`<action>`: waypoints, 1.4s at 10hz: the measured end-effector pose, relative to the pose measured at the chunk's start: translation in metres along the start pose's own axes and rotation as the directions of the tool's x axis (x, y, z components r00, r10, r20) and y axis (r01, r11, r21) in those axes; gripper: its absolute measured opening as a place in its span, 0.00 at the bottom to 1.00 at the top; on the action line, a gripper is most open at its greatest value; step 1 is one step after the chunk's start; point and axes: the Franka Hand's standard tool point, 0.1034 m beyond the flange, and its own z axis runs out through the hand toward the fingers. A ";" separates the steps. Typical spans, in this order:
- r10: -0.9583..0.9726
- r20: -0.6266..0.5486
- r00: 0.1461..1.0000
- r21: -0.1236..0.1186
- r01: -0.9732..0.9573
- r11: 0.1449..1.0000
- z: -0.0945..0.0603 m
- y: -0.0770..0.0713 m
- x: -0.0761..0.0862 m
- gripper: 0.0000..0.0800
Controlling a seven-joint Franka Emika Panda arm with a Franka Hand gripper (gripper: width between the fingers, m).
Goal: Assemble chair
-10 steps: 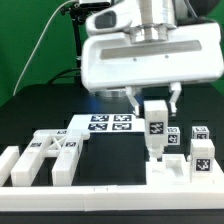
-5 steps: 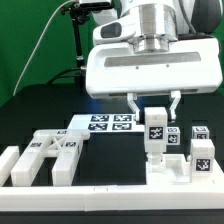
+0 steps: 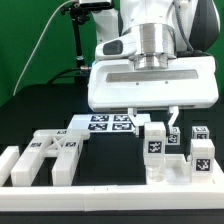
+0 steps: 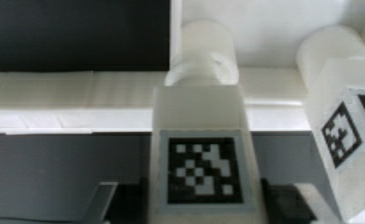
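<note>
two-finger gripper (image 3: 152,117) clamped on a chunky matte-white tagged chair leg (image 3: 155,143), held upright over the white notched chair block (image 3: 171,171) at the exterior view's right, flat white marker board (image 3: 105,123) just behind

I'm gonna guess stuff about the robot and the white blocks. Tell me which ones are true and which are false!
1. The gripper holds an upright white chair piece with a tag. True.
2. The table is bright red. False: it is black.
3. Other chair pieces lie at the exterior view's left. True.
4. The marker board is lifted in the air. False: it lies flat on the table.
5. The held piece carries no tag. False: the wrist view shows a black-and-white tag.
</note>
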 end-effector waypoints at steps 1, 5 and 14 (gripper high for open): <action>0.000 -0.001 1.000 0.001 0.000 1.000 0.001 -0.001 0.002 0.36; -0.006 -0.010 1.000 0.002 0.006 1.000 0.010 -0.006 0.003 0.36; -0.010 -0.021 1.000 -0.011 0.009 1.000 0.019 -0.002 -0.006 0.63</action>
